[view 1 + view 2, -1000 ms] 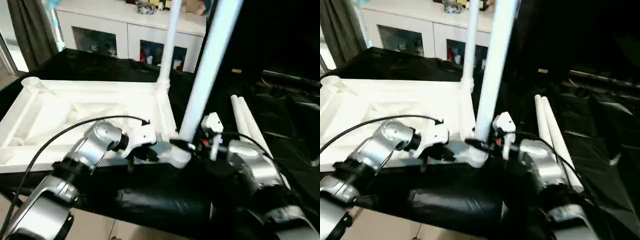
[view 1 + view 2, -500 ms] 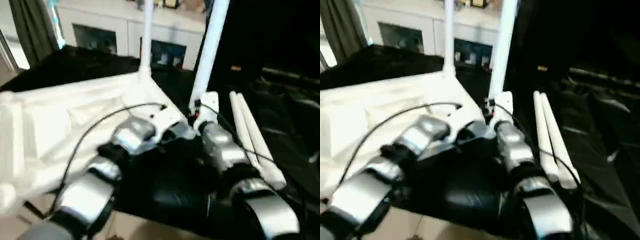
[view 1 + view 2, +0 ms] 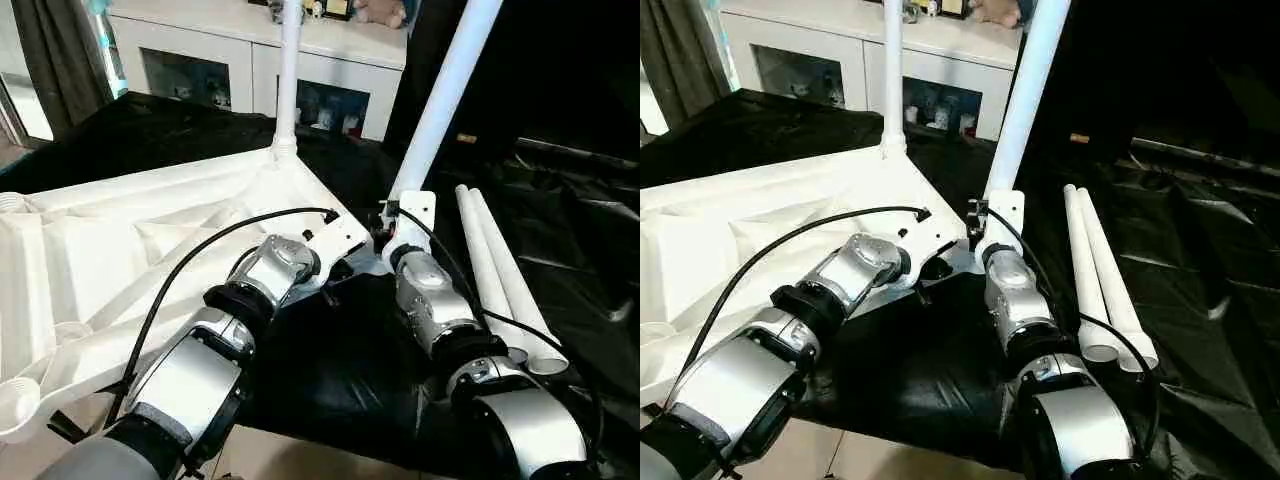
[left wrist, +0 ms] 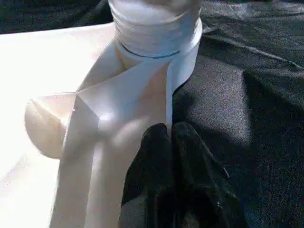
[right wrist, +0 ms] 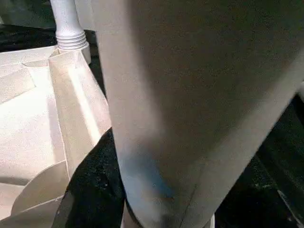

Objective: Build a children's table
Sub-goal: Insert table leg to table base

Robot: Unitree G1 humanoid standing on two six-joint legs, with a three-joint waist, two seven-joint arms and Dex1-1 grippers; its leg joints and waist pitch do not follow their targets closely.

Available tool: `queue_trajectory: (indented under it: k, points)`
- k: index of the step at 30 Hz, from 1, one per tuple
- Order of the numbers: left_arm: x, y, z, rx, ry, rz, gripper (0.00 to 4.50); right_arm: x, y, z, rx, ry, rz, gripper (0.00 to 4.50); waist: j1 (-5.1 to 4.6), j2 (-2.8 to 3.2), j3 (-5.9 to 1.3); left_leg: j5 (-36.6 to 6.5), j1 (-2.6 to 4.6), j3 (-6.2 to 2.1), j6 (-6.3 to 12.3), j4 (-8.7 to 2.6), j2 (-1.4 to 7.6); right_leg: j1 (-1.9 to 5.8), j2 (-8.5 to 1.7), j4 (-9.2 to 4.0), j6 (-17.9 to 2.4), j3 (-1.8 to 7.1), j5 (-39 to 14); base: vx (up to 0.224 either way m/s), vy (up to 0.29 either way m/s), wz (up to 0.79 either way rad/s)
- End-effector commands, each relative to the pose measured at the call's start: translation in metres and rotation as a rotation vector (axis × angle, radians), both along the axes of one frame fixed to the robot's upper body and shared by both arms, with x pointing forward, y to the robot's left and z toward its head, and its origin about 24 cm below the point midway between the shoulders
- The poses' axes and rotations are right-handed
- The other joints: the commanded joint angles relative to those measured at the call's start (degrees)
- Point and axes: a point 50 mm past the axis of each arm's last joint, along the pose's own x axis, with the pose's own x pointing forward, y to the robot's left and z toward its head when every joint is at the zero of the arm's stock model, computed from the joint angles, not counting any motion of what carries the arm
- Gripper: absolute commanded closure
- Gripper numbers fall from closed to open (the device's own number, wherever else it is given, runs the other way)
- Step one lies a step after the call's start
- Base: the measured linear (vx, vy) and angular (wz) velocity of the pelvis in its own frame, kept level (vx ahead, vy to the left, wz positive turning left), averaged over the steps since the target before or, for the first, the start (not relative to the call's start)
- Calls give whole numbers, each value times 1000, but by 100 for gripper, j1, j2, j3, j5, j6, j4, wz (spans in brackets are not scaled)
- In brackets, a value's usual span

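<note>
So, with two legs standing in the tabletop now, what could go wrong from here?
1. The near leg leans, unlike the far leg, so it may be seated crookedly in its socket and could bind or pop out.
2. A corner of the tabletop overhangs the black work table; a push could tip or slide it.
3. The two spare legs lie beside the right arm, which might roll them away.

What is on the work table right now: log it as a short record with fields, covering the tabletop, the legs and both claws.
tabletop: white tabletop lies underside up on the black-draped work table
fitted legs: far leg stands upright in a corner socket; near leg stands in the near corner socket, leaning
spare legs: two loose legs lie side by side on the drape
left claw: left claw shut, fingertips at the tabletop's near corner
right claw: right claw at the near leg's base, closed around it
</note>
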Motion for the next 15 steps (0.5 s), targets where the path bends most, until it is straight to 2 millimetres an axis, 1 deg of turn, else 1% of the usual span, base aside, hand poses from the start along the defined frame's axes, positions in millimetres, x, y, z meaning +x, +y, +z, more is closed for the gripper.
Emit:
queue_trajectory:
  k: [1,2,4,5,6,7,8,9,10,11,12,13,14,15]
  points:
    - [1,12,-3,52,-6,-14,450,-27,-7,-52,-6,246,34,260,-21,145,-183,-1928,33,-195,-86,-504,437,45,-567,-581,-834,444,-1541,0,0,0]
    - [-1,13,-4,51,9,-51,450,-26,-9,-50,-15,240,92,260,-25,127,-185,-1935,17,-197,-76,-507,437,59,-570,-585,-817,442,-1593,0,0,0]
    - [-3,15,-4,52,17,-96,450,-25,-11,-48,-30,236,154,260,-18,140,-195,-1865,14,-192,-18,-501,441,75,-572,-584,-850,441,-1506,0,0,0]
    - [-3,15,-4,52,17,-96,450,-25,-11,-48,-30,236,154,260,-22,130,-203,-1719,4,-186,8,-501,451,84,-564,-555,-907,444,-1271,0,0,0]
    - [-7,19,-3,49,20,-187,450,-23,-18,-44,-70,238,272,260,-20,134,-209,-1564,0,-184,33,-502,458,91,-558,-526,-971,440,-1049,0,0,0]
    - [-7,19,-3,49,20,-187,450,-23,-18,-44,-70,238,272,260,-23,121,-214,-1404,-27,-170,127,-481,452,131,-552,-505,-1034,434,-807,0,0,0]
    - [-9,21,-2,39,32,-236,450,-23,-25,-43,-100,250,343,260,-22,123,-221,-1294,-31,-164,173,-470,451,138,-556,-488,-1074,438,-648,0,0,0]
    - [-13,25,2,24,59,-315,450,-24,-37,-40,-141,284,456,260,-30,128,-228,-1119,-35,-154,235,-458,456,147,-554,-455,-1156,437,-380,0,0,0]
    - [-14,25,2,23,62,-322,450,-24,-38,-40,-144,288,464,260,-29,118,-232,-1076,-32,-151,269,-452,454,160,-549,-449,-1193,425,-290,0,0,0]
    - [-16,27,4,17,67,-371,450,-25,-44,-39,-157,306,515,260,-47,124,-227,-1008,-62,-149,327,-446,451,180,-543,-422,-1239,422,-142,0,0,0]
    - [-19,27,7,8,60,-426,450,-26,-48,-38,-166,319,563,260,-57,131,-228,-1020,-31,-144,339,-439,460,165,-547,-420,-1287,423,-102,0,0,0]
    - [-22,28,9,-3,62,-470,450,-27,-52,-37,-170,332,608,260,-65,131,-222,-1029,-27,-137,354,-435,454,157,-542,-426,-1307,426,-112,0,0,0]
    - [-23,28,10,-6,63,-482,450,-27,-53,-37,-171,336,620,260,-68,115,-224,-1058,-38,-141,383,-430,465,180,-558,-421,-1340,424,-143,0,0,0]
    - [-25,29,11,-14,65,-508,450,-29,-55,-36,-171,344,650,260,-85,119,-216,-1035,-39,-133,390,-427,464,170,-559,-421,-1373,427,-174,0,0,0]
